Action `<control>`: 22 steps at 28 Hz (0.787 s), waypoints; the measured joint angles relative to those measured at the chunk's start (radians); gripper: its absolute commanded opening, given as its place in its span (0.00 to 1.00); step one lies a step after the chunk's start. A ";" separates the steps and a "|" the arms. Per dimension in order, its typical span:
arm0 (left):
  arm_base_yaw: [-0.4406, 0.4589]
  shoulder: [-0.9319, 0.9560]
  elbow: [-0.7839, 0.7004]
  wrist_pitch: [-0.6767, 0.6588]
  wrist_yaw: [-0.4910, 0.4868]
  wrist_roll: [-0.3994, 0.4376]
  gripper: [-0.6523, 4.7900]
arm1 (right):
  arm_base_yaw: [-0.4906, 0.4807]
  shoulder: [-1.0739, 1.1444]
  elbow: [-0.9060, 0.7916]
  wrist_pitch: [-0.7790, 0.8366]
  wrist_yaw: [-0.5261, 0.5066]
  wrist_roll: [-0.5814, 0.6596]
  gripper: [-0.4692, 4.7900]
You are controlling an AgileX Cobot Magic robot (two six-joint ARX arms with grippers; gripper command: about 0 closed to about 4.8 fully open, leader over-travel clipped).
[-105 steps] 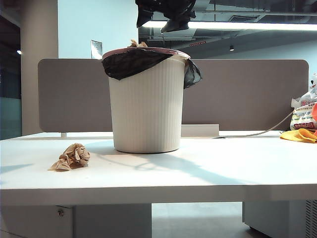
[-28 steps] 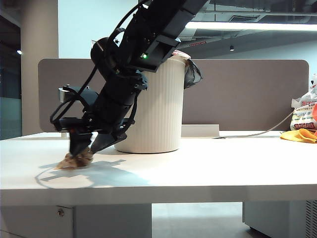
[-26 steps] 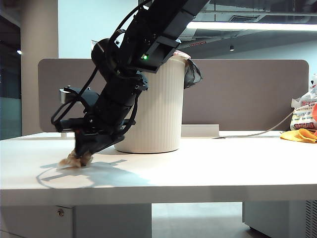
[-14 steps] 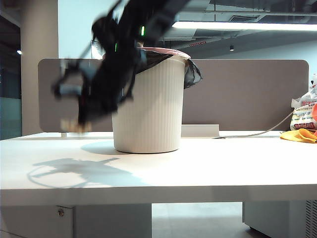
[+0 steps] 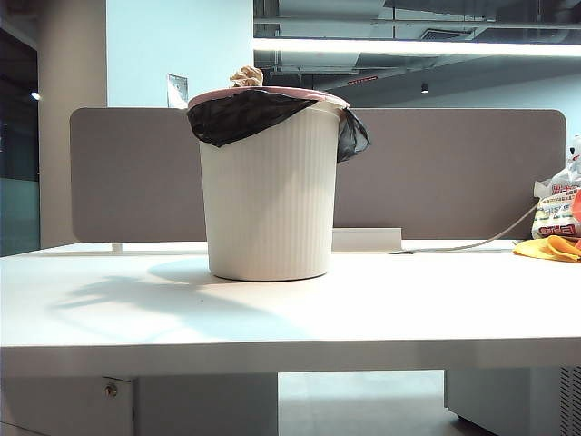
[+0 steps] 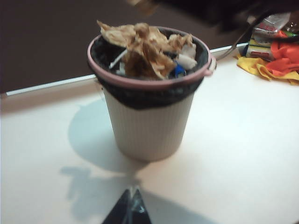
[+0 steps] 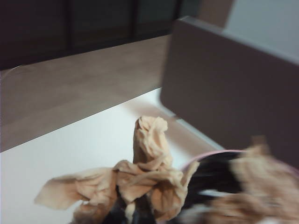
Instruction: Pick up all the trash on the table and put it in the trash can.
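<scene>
A grey-brown partition panel point(image 5: 454, 173) stands before a pale blue wall point(image 5: 172, 41), under a ceiling strip light point(image 5: 418, 45).

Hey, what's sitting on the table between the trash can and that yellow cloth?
Nothing: in the exterior view the table between the trash can and the yellow cloth is bare. Only a grey cable runs along its far edge.

Exterior view faces the trash can point(image 5: 270, 186) level at table-edge height; both wrist views overlook its rim.
</scene>
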 measured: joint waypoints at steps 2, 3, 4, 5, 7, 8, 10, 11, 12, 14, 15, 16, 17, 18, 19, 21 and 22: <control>0.000 0.065 0.055 0.008 0.005 0.000 0.11 | -0.037 0.000 0.043 -0.010 0.000 0.000 0.08; 0.000 0.101 0.085 0.017 0.011 0.000 0.11 | -0.062 0.000 0.059 -0.010 0.001 0.001 0.08; 0.000 0.127 0.107 0.025 0.012 0.000 0.11 | -0.080 0.000 0.067 -0.012 0.000 0.002 0.08; 0.000 0.151 0.123 0.039 0.012 0.000 0.11 | -0.095 0.000 0.071 -0.012 0.002 0.002 0.08; 0.000 0.209 0.173 0.051 0.013 0.000 0.11 | -0.134 0.002 0.071 -0.016 0.003 0.002 0.08; 0.000 0.232 0.191 0.064 0.016 0.000 0.11 | -0.148 0.006 0.071 -0.016 0.003 0.003 0.08; 0.000 0.277 0.223 0.092 0.028 0.000 0.11 | -0.174 0.021 0.071 -0.014 0.003 0.005 0.08; 0.000 0.294 0.235 0.096 0.031 0.000 0.11 | -0.183 0.031 0.071 -0.014 0.003 0.006 0.08; 0.000 0.312 0.249 0.097 0.035 0.000 0.11 | -0.193 0.046 0.071 -0.015 0.003 0.006 0.08; 0.000 0.337 0.268 0.099 0.037 0.000 0.11 | -0.203 0.078 0.071 -0.015 0.005 0.005 0.08; 0.000 0.345 0.273 0.103 0.038 0.000 0.11 | -0.209 0.097 0.069 -0.016 0.004 0.005 0.08; 0.000 0.349 0.274 0.103 0.038 0.000 0.11 | -0.210 0.111 0.069 -0.019 0.003 0.005 0.08; 0.000 0.351 0.275 0.103 0.039 0.000 0.11 | -0.211 0.124 0.068 -0.024 0.003 0.005 0.08; 0.000 0.352 0.275 0.102 0.039 0.000 0.11 | -0.211 0.139 0.066 -0.031 0.003 0.005 0.08; 0.000 0.352 0.275 0.102 0.038 0.000 0.11 | -0.211 0.148 0.063 -0.035 0.003 0.005 0.12; 0.000 0.351 0.276 0.101 0.039 0.000 0.11 | -0.211 0.156 0.063 -0.042 0.003 0.004 0.38; 0.000 0.351 0.277 0.101 0.039 0.000 0.11 | -0.210 0.156 0.063 -0.041 0.003 0.002 0.56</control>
